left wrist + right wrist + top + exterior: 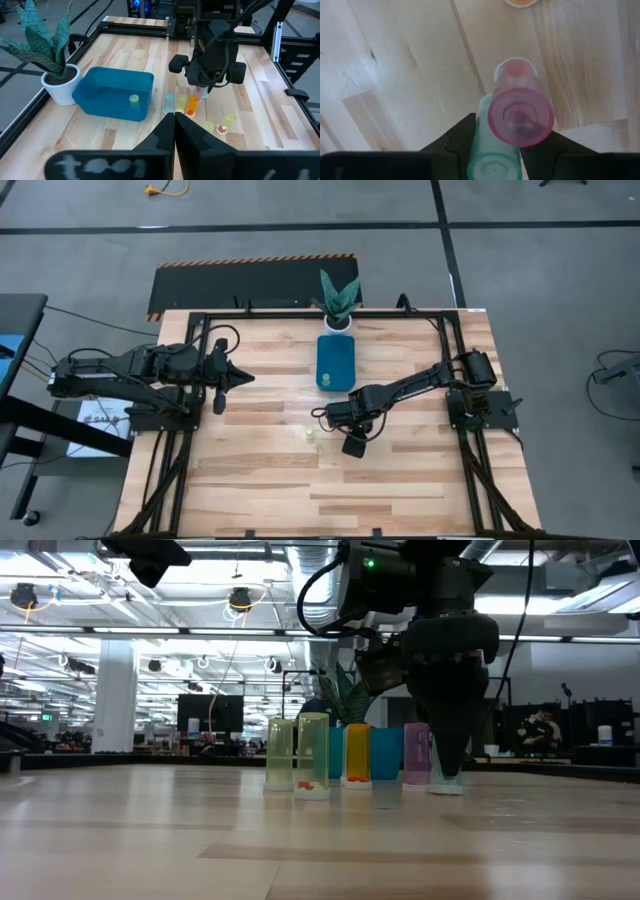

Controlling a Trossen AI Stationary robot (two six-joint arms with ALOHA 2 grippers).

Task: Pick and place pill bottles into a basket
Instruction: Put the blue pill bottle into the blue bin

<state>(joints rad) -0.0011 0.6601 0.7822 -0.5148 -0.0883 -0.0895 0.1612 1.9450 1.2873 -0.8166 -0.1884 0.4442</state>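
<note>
Several small translucent pill bottles stand upright in a cluster on the wooden table: yellow (280, 753), pale green (312, 755), orange (357, 753) and pink (416, 752). A few more lie near them (221, 129). One green bottle (134, 100) lies in the teal-blue basket (100, 97), which also shows in the high view (336, 363). My right gripper (447, 755) points down over the cluster and is closing on a pale teal bottle (492, 150) right beside the pink one (520, 112). My left gripper (240, 377) is shut and empty at the table's left. My right gripper is closing its two fingers on the pale teal bottle's lower part, coming from above and pointing down. The bottle stands upright with its white lower end (447, 789) on the table. The pink bottle stands against it and hides part of one finger.
A white pot with a green plant (338, 305) stands just beyond the basket's far end. Black frame rails (455, 340) run along the table's edges. Bare wood (300, 490) lies toward the near edge.
</note>
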